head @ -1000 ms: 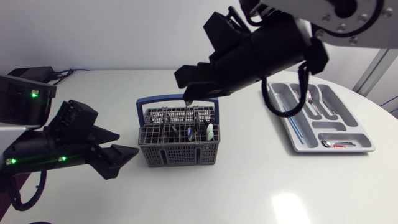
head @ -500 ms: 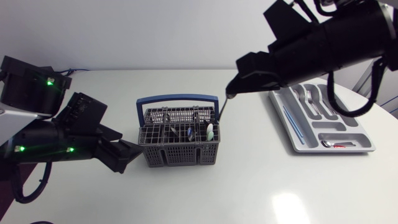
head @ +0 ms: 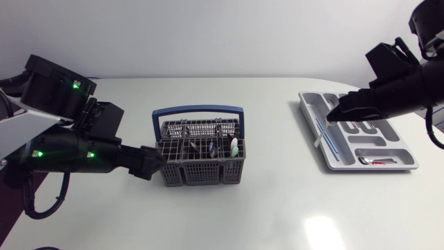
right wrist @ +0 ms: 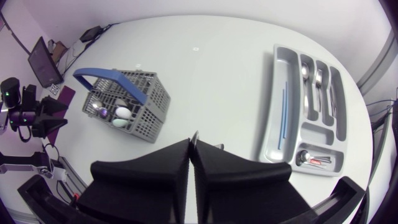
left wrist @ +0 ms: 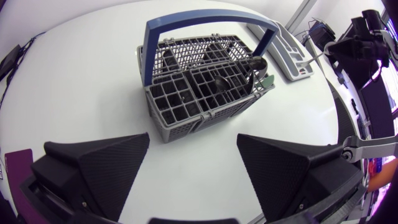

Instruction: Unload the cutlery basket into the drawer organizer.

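A grey cutlery basket [head: 201,161] with a blue handle stands mid-table and holds several utensils, one with a white-green end [head: 234,146]. My left gripper [head: 154,164] is open just left of the basket; in the left wrist view the basket [left wrist: 205,87] lies ahead of the spread fingers [left wrist: 99,168]. My right gripper [head: 334,114] hovers over the left edge of the grey drawer organizer [head: 409,164], shut on a thin utensil [head: 319,137] that hangs slanted below it. In the right wrist view only its tip [right wrist: 194,134] shows between the pressed fingers.
The organizer [right wrist: 270,124] holds forks and spoons in its far compartments, two blue sticks in the long one and a red-handled piece in the near one. White tabletop lies between the basket [right wrist: 124,102] and the organizer.
My right arm carried the thin utensil from above the basket rightward to the organizer. My left gripper stayed at the basket's left side.
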Controlling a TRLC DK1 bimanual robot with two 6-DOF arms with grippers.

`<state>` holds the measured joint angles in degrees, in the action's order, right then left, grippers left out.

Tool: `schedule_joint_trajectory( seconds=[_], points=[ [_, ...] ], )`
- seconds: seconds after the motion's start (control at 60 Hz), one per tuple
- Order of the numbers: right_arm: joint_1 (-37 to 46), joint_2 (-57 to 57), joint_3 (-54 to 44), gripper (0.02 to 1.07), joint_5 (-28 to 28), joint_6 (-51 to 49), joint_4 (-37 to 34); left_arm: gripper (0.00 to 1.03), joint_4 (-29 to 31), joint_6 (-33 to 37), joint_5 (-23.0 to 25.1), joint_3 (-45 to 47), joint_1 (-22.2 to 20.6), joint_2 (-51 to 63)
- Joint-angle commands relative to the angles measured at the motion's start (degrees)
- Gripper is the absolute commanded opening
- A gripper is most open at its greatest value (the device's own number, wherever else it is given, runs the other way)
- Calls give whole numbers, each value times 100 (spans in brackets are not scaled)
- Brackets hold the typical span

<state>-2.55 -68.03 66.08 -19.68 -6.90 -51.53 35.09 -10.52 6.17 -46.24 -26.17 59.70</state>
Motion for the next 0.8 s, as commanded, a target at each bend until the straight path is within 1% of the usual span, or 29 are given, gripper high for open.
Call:
schedule_joint_trajectory(
  seconds=[0.0,0.25,0.333,0.417,0.7,0.783],
  points=[
    [413,-35,-254,8,17,-523,-86,99,50,-248,24,-193,-28,129],
    [1380,-360,-667,8,439,-1270,477,99,156,-582,-11,-368,-28,191],
    [1643,-518,-799,8,773,-1490,890,99,156,-688,-11,-474,-63,147],
    [1916,-747,-834,8,870,-1683,1163,99,156,-767,-11,-535,-125,182],
    [2452,-1494,-852,8,1397,-2211,2050,99,270,-1329,-11,-729,-336,525],
    [2531,-1678,-922,8,1652,-2334,2463,99,297,-1488,-11,-790,-371,639]
  ],
)
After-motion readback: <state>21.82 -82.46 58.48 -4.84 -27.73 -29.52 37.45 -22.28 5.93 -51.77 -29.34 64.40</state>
